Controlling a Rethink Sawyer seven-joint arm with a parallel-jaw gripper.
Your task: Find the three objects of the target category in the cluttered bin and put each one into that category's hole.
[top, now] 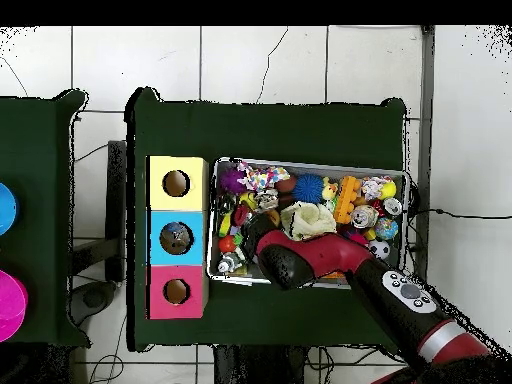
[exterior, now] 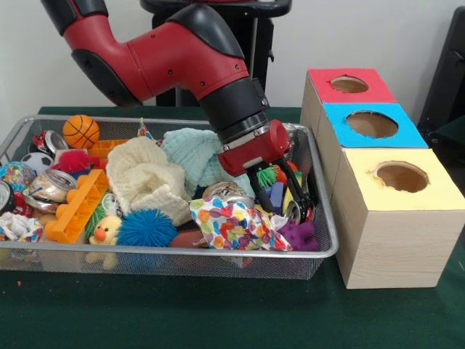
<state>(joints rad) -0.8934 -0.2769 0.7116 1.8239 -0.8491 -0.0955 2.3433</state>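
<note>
Green cloth (exterior: 182, 313) covers the table under the wire-mesh bin (exterior: 218, 263).

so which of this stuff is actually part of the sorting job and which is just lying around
Part of the job:
- wire mesh bin of mixed clutter
- red box, blue box and yellow box, each with a hole
- tool, down in the bin

Just lying about:
- cables on the floor
- blue disc and pink disc on the side table

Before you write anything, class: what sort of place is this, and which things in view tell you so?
Probably a robotics lab set up for a sorting trial: a robot arm on a green-covered table, a wire bin of mixed toys, and three boxes with holes, red, blue and yellow.
</note>
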